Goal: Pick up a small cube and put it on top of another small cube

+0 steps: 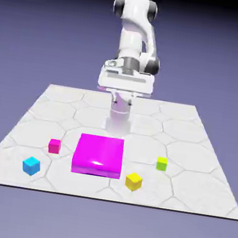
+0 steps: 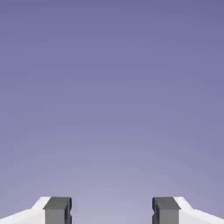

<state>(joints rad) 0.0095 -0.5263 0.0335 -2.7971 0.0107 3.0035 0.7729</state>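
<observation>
Four small cubes and one flat magenta block (image 1: 99, 155) show on the pale, cracked-pattern table (image 1: 140, 192) in the exterior view. The lime-green cube (image 1: 161, 163) sits right of the middle, in the lower half of the frame, well apart from the block. The yellow cube (image 1: 134, 181) lies below and to the left of it in the picture, near the block's lower right corner. Left of the block is the pinkish-red cube (image 1: 54, 146), and the blue cube (image 1: 31, 165) is further down toward the lower left.

The white arm (image 1: 132, 34) comes down through the upper middle, and its gripper (image 1: 123, 100) hangs high in the frame, above and to the left of the lime-green cube in the picture. In the hand view the jaws stand wide apart, one grey fingertip (image 2: 58, 211) at the lower left and the other at the lower right. Between them is only blue-violet backdrop (image 2: 112, 109); they hold nothing, and the lime-green cube lies outside them on the table.
</observation>
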